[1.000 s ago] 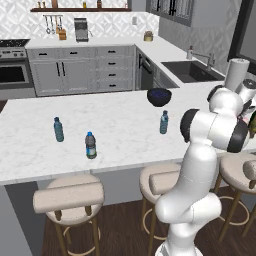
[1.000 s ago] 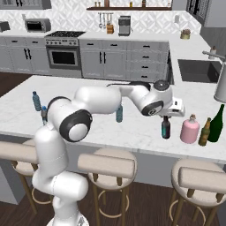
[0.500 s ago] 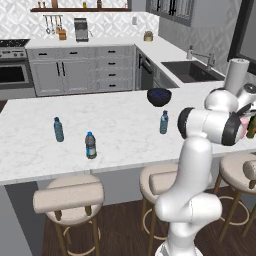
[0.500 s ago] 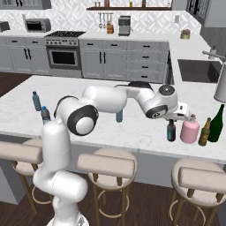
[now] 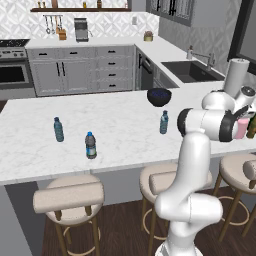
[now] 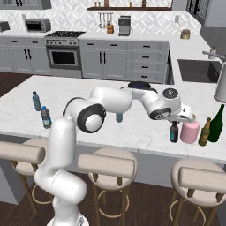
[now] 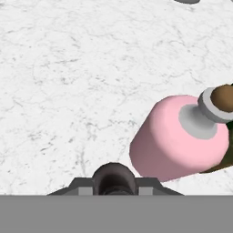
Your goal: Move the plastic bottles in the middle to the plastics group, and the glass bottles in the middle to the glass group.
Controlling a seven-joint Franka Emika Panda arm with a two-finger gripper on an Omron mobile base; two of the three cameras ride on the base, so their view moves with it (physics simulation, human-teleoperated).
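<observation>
Gripper (image 6: 175, 123) sits over the slim dark bottle (image 6: 174, 132), jaws narrow and seemingly closed on its neck; in the hand view the bottle's dark round top (image 7: 113, 177) sits right between the finger tips of the gripper (image 7: 113, 185). The bottle stands upright on the white marble counter (image 6: 145, 132), long axis vertical, neck up; the body looks dark, and its lower colour is too small to tell. Just beside the claw, toward the counter's far right end, is the pink bottle (image 6: 190, 132) (image 7: 177, 141): squat, upright, with a grey narrow top, close to the dark bottle though I can't tell if they touch. Past it is a small brown-topped bottle (image 6: 204, 132) (image 7: 223, 97), then the olive-green bottle (image 6: 216, 124), taller, upright, neck up. Further out on that side is the paper-towel roll (image 6: 220, 84) (image 5: 235, 77). Back along the arm, well apart from the claw, the clear water bottle (image 5: 164, 122) stands upright with a blue cap, near a dark bowl (image 5: 159, 96). Far off at the opposite end are the pale teal water bottle (image 5: 58, 129) (image 6: 36, 101) and the dark-label water bottle (image 5: 90, 145) (image 6: 45, 117), both upright and near each other.
</observation>
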